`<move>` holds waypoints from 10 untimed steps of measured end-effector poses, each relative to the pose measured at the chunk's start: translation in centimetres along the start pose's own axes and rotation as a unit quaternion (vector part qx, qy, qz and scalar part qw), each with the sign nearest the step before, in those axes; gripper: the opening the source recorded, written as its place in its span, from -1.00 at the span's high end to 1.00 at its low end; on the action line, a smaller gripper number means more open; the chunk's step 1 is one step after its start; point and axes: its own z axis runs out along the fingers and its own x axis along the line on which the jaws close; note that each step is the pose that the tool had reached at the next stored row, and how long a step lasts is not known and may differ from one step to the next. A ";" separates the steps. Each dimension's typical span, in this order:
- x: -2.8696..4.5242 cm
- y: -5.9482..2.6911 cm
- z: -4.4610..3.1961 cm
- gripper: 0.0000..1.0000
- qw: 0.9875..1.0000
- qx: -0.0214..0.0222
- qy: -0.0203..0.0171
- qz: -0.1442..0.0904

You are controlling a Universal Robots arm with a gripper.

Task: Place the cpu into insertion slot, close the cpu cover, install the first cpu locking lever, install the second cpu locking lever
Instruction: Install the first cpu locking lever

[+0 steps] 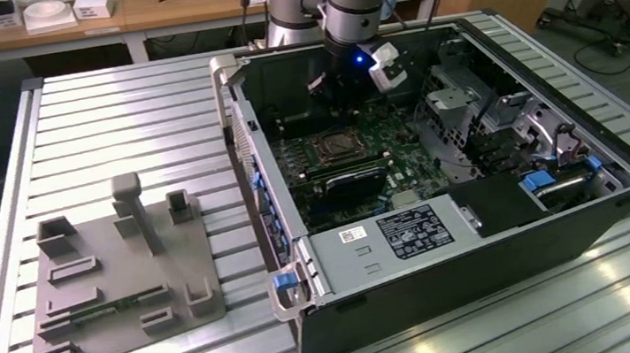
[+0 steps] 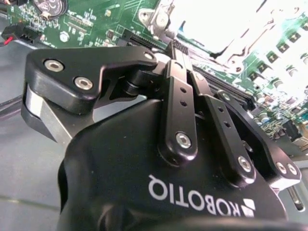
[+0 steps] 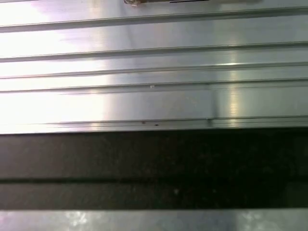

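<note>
The open computer case [image 1: 435, 181] lies on the table with its green motherboard [image 1: 399, 136] facing up. The insertion slot [image 1: 337, 147] is a square socket with a silvery metal frame around it, which I take for the cpu cover lying flat. My gripper [image 1: 326, 86] hangs over the far part of the board, just beyond the socket. In the second wrist view its black fingers [image 2: 179, 91] come together at the tips, so my gripper [image 2: 174, 48] is shut, and I see nothing held. Past the tips the socket [image 2: 226, 24] is washed out by glare. The cpu is hidden.
A grey fixture plate [image 1: 118, 270] with upright blocks sits at the exterior view's left on the slatted aluminium table [image 1: 119, 119]. A labelled power supply [image 1: 410, 232] and a metal drive cage [image 1: 486, 112] crowd the case. The first wrist view has table slats [image 3: 154, 72] and a dark case wall [image 3: 154, 163].
</note>
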 end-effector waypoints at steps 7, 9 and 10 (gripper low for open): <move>0.00 0.01 -0.02 0.80 1.000 -0.012 0.000 0.000; -0.02 0.00 0.03 0.80 1.000 -0.012 0.000 0.000; -0.04 0.00 0.06 0.80 1.000 -0.012 0.000 0.000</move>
